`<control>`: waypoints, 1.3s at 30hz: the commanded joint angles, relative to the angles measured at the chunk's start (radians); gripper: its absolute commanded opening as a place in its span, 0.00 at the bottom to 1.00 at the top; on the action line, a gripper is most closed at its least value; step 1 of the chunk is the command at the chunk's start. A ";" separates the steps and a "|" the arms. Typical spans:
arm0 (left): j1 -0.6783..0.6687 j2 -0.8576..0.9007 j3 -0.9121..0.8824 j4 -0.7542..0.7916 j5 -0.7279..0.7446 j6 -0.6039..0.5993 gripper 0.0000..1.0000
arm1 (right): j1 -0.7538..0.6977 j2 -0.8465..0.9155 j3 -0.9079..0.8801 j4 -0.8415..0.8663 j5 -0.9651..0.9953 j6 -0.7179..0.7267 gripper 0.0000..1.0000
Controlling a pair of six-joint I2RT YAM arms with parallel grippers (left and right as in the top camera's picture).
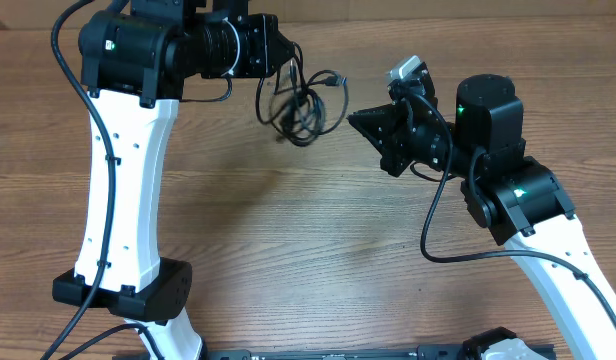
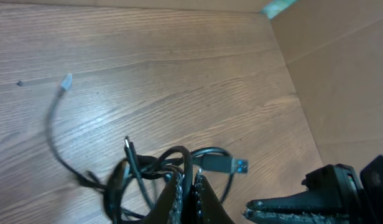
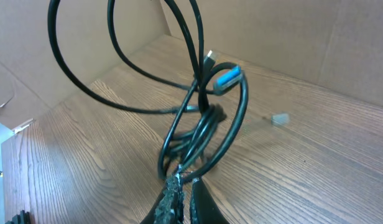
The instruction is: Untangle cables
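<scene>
At the left hand (image 2: 188,183): clenched, grips the cables (image 1: 302,106) above the knot, with the loops seemingly lifted off the table (image 1: 288,250). In the left wrist view, off to the left of that grip: a stray end (image 2: 66,81) with a pale tip, hanging above the wood, curving back into the knot. Just right of the grip: a plug (image 2: 224,164) with a blue tongue, jutting toward the right hand (image 1: 356,118).

In the middle: a loose bunch of loops with no clear long axis, hanging between the two hands, nearer the far edge.

At the right: clenched too, tips aimed left at the bunch and right up against its outer loop. Impossible to tell from the right wrist view: a strand pinched between those tips, or merely passing in front of them.

For the coming move, probably a handover of the bunch from hand to hand, left to right. Nearer of the two: the left, on the strands above the knot; the right, just beside it. Little slack to the far side, judging by the cardboard wall (image 2: 341,93) bounding the table beyond the bunch in both wrist views. Plenty of bare wood toward the near side and between the arms.
</scene>
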 commanded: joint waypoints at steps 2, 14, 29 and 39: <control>-0.007 -0.010 0.015 0.000 0.085 0.015 0.04 | -0.001 0.003 0.005 0.005 -0.005 -0.006 0.04; -0.028 -0.010 0.015 -0.032 0.109 0.079 0.04 | -0.001 0.003 0.005 0.030 -0.005 -0.005 0.31; -0.104 -0.010 0.015 -0.058 0.041 0.298 0.04 | -0.001 0.003 0.005 0.053 -0.008 -0.001 0.04; -0.103 -0.010 0.015 -0.055 -0.055 0.248 0.04 | -0.001 0.003 0.005 0.054 -0.013 -0.001 0.04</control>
